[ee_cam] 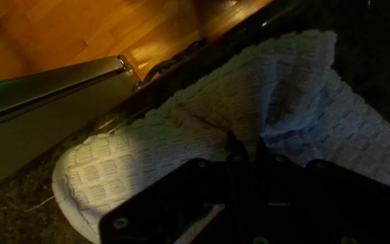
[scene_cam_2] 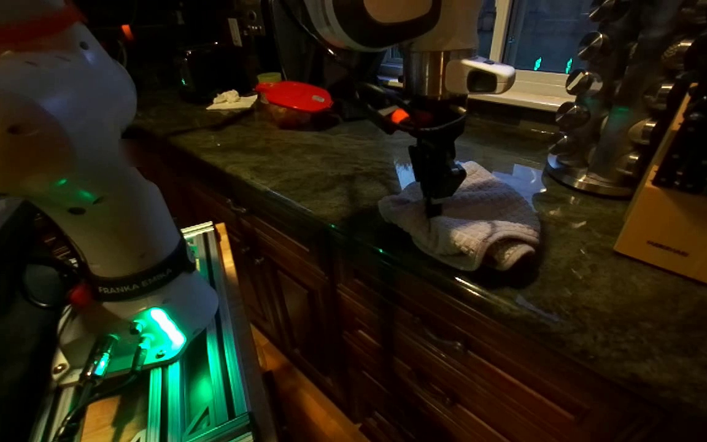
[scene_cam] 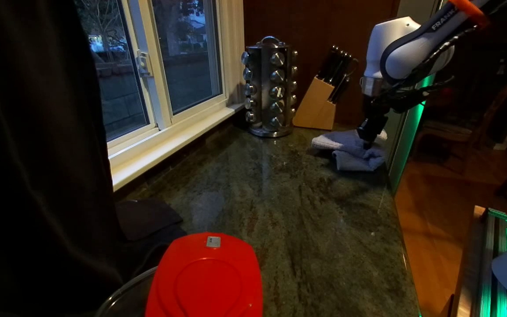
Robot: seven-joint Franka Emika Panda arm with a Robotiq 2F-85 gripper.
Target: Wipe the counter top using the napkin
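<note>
The napkin is a pale grey-blue waffle cloth, folded and rumpled. It lies on the far end of the dark green counter top in an exterior view, as the napkin shows there, close to the slab's open edge. It also shows as the napkin on the counter top in an exterior view. My gripper points down into the cloth; its fingertips touch it. In the wrist view the gripper has a bunched fold of the napkin between its close fingers, with creases running to the tips.
A steel spice rack and a wooden knife block stand behind the napkin. A red lid sits on a glass bowl at the opposite end. A white window sill borders one side; the counter's open edge drops to cabinets.
</note>
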